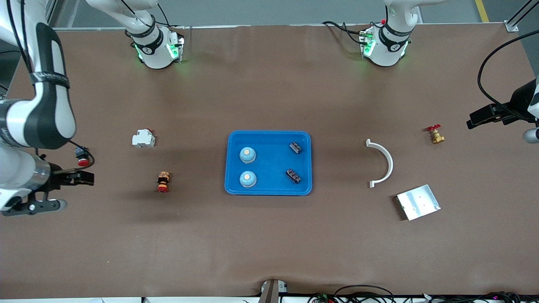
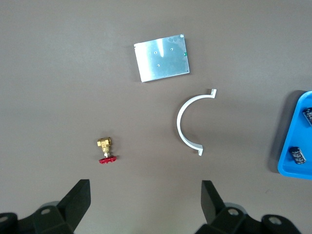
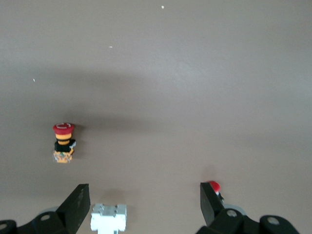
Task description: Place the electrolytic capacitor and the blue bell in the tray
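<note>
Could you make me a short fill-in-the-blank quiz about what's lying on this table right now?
1. The blue tray holds ___ bells and two capacitors.
2. The curved white clip lies on the table between the tray and the ___ plate.
3. Both the left gripper and right gripper are ___ and hold nothing.

Missing words: two; silver; open

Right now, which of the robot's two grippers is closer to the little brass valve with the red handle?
The left gripper: it hangs open close by the brass valve, at the left arm's end of the table. The right gripper is moving, jaws open, at the right arm's end, past the tray.
</note>
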